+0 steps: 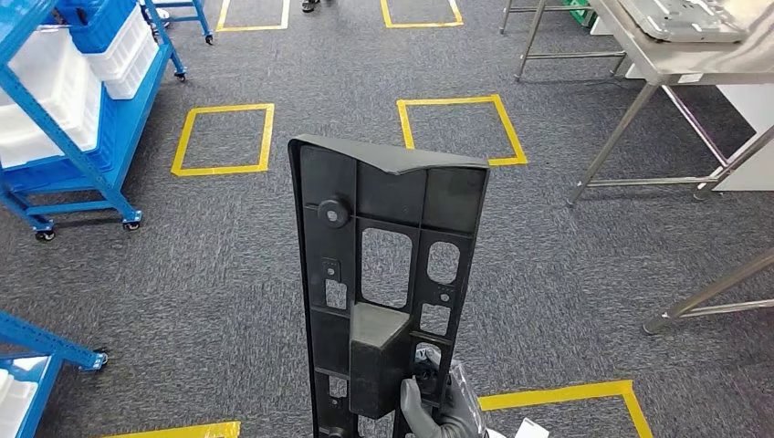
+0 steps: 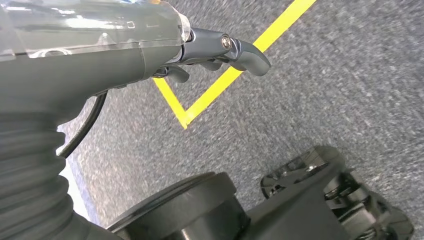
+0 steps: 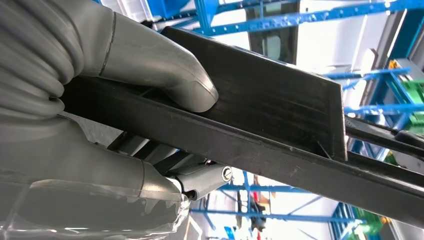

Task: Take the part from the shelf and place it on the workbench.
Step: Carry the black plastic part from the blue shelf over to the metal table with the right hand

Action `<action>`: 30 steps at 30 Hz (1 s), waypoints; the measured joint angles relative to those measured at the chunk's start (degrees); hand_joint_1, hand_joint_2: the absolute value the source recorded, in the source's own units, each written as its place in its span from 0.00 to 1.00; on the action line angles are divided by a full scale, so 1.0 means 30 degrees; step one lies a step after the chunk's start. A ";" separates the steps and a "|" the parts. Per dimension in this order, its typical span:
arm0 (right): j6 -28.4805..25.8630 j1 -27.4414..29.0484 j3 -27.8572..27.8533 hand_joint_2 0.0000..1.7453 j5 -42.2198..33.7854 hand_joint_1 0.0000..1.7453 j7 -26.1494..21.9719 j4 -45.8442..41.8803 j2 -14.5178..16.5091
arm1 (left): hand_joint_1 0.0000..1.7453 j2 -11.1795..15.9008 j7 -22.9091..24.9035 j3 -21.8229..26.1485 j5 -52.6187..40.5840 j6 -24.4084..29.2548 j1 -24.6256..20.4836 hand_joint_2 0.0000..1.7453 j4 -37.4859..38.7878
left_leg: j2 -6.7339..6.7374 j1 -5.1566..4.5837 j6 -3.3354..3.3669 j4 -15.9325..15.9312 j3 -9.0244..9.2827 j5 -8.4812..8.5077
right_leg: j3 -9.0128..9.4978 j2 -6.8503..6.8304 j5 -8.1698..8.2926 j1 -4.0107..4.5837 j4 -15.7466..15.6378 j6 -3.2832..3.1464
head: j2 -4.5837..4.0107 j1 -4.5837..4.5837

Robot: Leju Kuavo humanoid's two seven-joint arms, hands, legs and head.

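The head view looks down from high over grey carpet [image 1: 210, 274]; the left wrist view skims that same carpet close up; the right wrist view faces upward, tight against the black part [image 3: 280, 100].

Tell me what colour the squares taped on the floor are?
Yellow. The taped squares stand out against the grey carpet, clearest in the head view.

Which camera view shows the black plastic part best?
The head view: the black part stands upright with most of its cut-out face visible, the right robot hand gripping its lower end. The right wrist view shows a close edge. The left wrist view looks at carpet.
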 joint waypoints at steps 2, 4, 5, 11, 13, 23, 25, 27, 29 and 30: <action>-0.0004 0.0027 -0.0006 1.00 -0.0078 1.00 -0.0031 -0.0007 -0.0002 | 0.00 0.0000 -0.0020 -0.0002 0.0000 0.0040 -0.0002 1.00 0.0000 | 0.0316 -0.0019 -0.0167 -0.0051 0.0101 -0.0073 | -0.0025 0.0306 -0.0044 0.0107 -0.0067 -0.0164 | 0.0000 -0.0002; -0.0005 0.0054 -0.0010 1.00 -0.0133 1.00 -0.0047 -0.0007 -0.0004 | 0.00 0.0000 -0.0025 -0.0005 0.0000 0.0071 -0.0022 1.00 0.0000 | 0.0505 -0.0024 -0.0265 -0.0100 0.0184 -0.0106 | -0.0033 0.0525 -0.0045 0.0136 -0.0116 -0.0246 | 0.0000 -0.0004; -0.0005 0.0055 -0.0010 1.00 -0.0145 1.00 -0.0051 -0.0007 -0.0004 | 0.00 0.0000 -0.0025 -0.0007 0.0000 0.0080 -0.0027 1.00 0.0000 | 0.0535 -0.0030 -0.0284 -0.0102 0.0197 -0.0114 | -0.0028 0.0560 -0.0036 0.0135 -0.0140 -0.0263 | 0.0000 -0.0005; -0.0005 0.0053 -0.0011 1.00 -0.0151 1.00 -0.0056 -0.0009 -0.0002 | 0.00 0.0000 -0.0027 -0.0007 0.0000 0.0082 -0.0046 1.00 0.0000 | 0.0560 -0.0023 -0.0324 -0.0095 0.0227 -0.0148 | 0.0013 0.0624 -0.0013 0.0079 -0.0199 -0.0307 | 0.0002 -0.0004; 0.0000 0.0042 -0.0016 1.00 -0.0175 1.00 -0.0082 -0.0015 0.0002 | 0.00 0.0015 -0.0047 -0.0007 0.0000 0.0102 -0.0056 1.00 0.0000 | -0.0139 0.0058 -0.0422 0.0273 0.0124 -0.0456 | 0.0123 0.0813 0.0044 -0.0038 -0.0326 -0.0428 | 0.0002 -0.0002; -0.0049 0.0075 -0.0046 1.00 -0.0233 1.00 -0.0162 0.0027 0.0029 | 0.00 0.0067 -0.0067 -0.0005 -0.0002 0.0133 -0.0014 1.00 0.0007 | -0.2878 0.0334 0.0020 0.0065 -0.0367 0.0314 | -0.0292 0.3628 0.0084 -0.0161 0.0091 0.0132 | 0.0000 -0.0002; -0.0049 0.0051 -0.0056 1.00 -0.0235 1.00 -0.0175 0.0026 0.0025 | 0.00 0.0044 -0.0066 -0.0009 -0.0007 0.0131 0.0039 1.00 0.0007 | -0.2277 0.0351 0.0230 -0.0083 -0.0298 0.0389 | -0.1000 0.2445 -0.0762 -0.0126 0.1553 0.0274 | 0.0000 0.0002; -0.0049 0.0047 -0.0062 1.00 -0.0244 1.00 -0.0195 0.0040 0.0018 | 0.00 0.0069 -0.0067 -0.0007 -0.0004 0.0131 0.0105 1.00 0.0007 | -0.1688 0.0254 0.0309 -0.0100 -0.0293 0.0363 | -0.2242 0.1560 -0.1854 -0.0191 0.4069 0.0424 | 0.0000 0.0002; -0.0049 0.0082 -0.0066 1.00 -0.0253 1.00 -0.0240 0.0091 0.0005 | 0.00 0.0104 -0.0073 -0.0007 0.0009 0.0131 0.0111 1.00 0.0007 | -0.1136 0.0210 0.0307 -0.0091 -0.0263 0.0303 | -0.2777 0.1342 -0.1960 -0.0298 0.5163 0.0512 | 0.0000 0.0002; -0.0049 0.0090 -0.0067 1.00 -0.0257 1.00 -0.0277 0.0117 0.0000 | 0.00 0.0116 -0.0076 -0.0007 0.0016 0.0133 0.0103 1.00 0.0007 | -0.0889 0.0207 0.0279 -0.0087 -0.0216 0.0259 | -0.2442 0.1253 -0.1497 -0.0330 0.4544 0.0523 | 0.0000 0.0002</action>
